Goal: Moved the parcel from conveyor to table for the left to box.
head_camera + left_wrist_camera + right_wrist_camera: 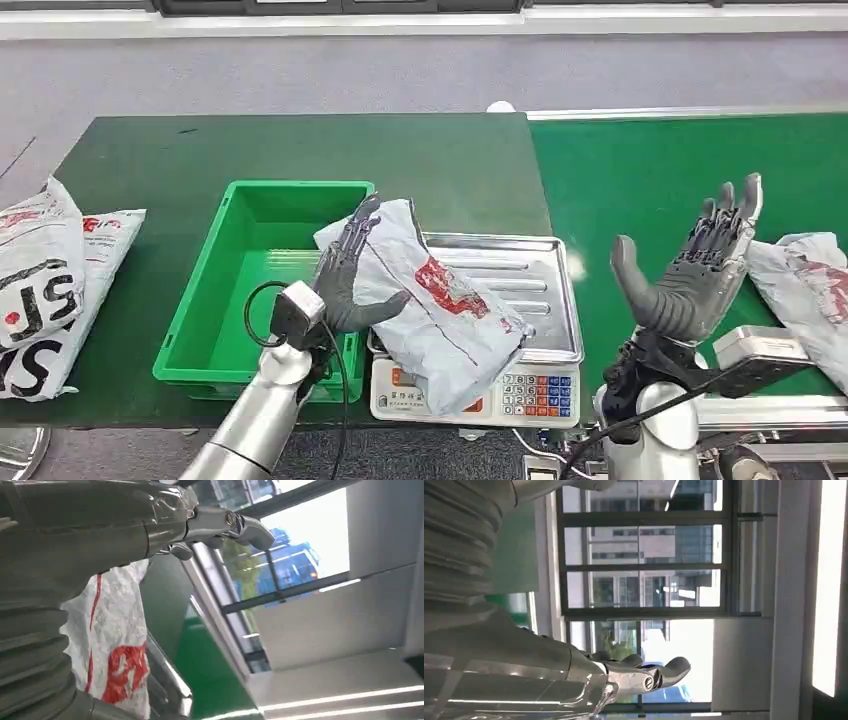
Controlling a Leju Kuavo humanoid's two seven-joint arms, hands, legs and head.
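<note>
Left hand (345, 275) open by grey parcel (435, 305) lying tilted on scale tray (545, 290) beside green bin (215, 290); right hand (695, 270) spread, holding nothing, above green conveyor (640, 170); windows behind

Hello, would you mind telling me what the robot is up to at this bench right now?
The left hand is open by a grey parcel lying across the scale's metal tray, beside the green bin. The right hand is raised, open and holding nothing, over the conveyor, where another parcel waits.
</note>
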